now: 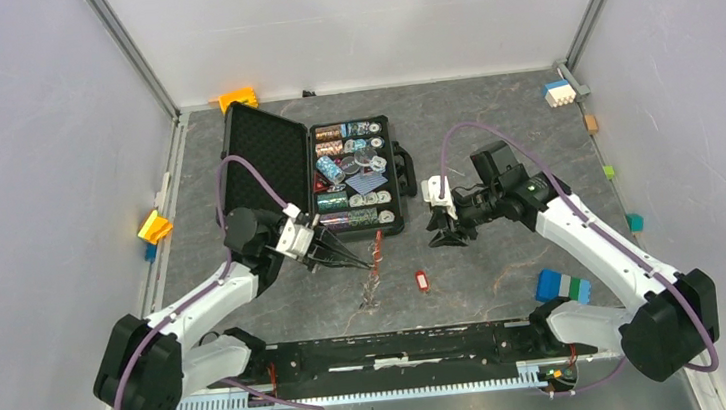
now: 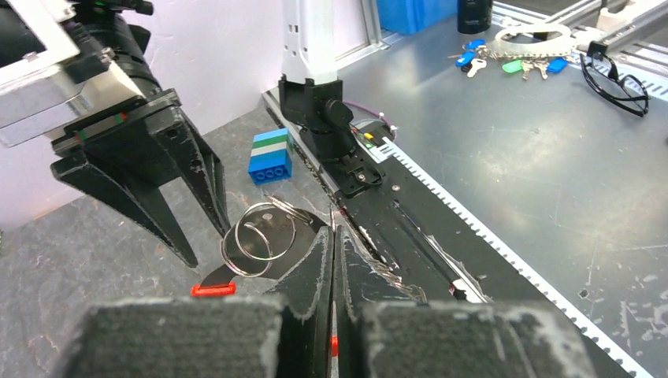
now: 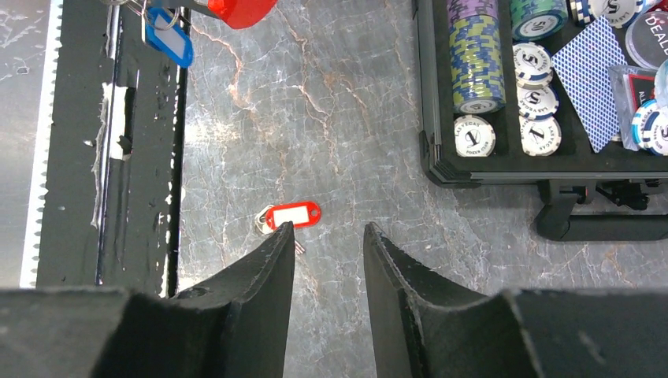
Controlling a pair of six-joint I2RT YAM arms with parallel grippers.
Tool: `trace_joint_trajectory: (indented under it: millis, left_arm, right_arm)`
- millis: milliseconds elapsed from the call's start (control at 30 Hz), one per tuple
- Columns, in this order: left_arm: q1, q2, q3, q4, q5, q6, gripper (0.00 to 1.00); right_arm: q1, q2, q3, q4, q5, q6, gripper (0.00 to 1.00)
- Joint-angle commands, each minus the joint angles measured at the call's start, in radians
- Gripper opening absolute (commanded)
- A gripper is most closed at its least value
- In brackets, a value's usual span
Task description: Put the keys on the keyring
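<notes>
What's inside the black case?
Stacks of poker chips and blue-backed playing cards fill one half of the black case. Whatever lies beneath the chips and cards is covered, so I cannot tell.

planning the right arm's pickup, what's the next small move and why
Probably nudge the right gripper sideways to centre on the red key: it lies on the table beside one fingertip, not between the open jaws, and the shut left gripper holds the keyring.

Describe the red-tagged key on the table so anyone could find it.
Find the open black poker chip case. Nearer the arm bases, the red-tagged key lies alone on the marbled table. Unlike the red piece at the left tool, it shows a white label.
</notes>
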Motion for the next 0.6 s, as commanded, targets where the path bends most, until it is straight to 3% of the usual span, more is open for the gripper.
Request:
trace_joint_trajectory:
  millis: [0, 567]
  left_arm:
    - [-0.01, -0.005, -0.004, 0.149, 0.062, -0.076, 0.02]
    - [-0.015, 0.083, 0.018, 0.163, 0.111, 0.0, 0.02]
  right_arm:
    - [-0.003, -0.008, 0.002, 0.016, -0.039, -0.018, 0.42]
    - [-0.004, 0.061, -0.016, -0.028, -0.082, -0.129, 0.41]
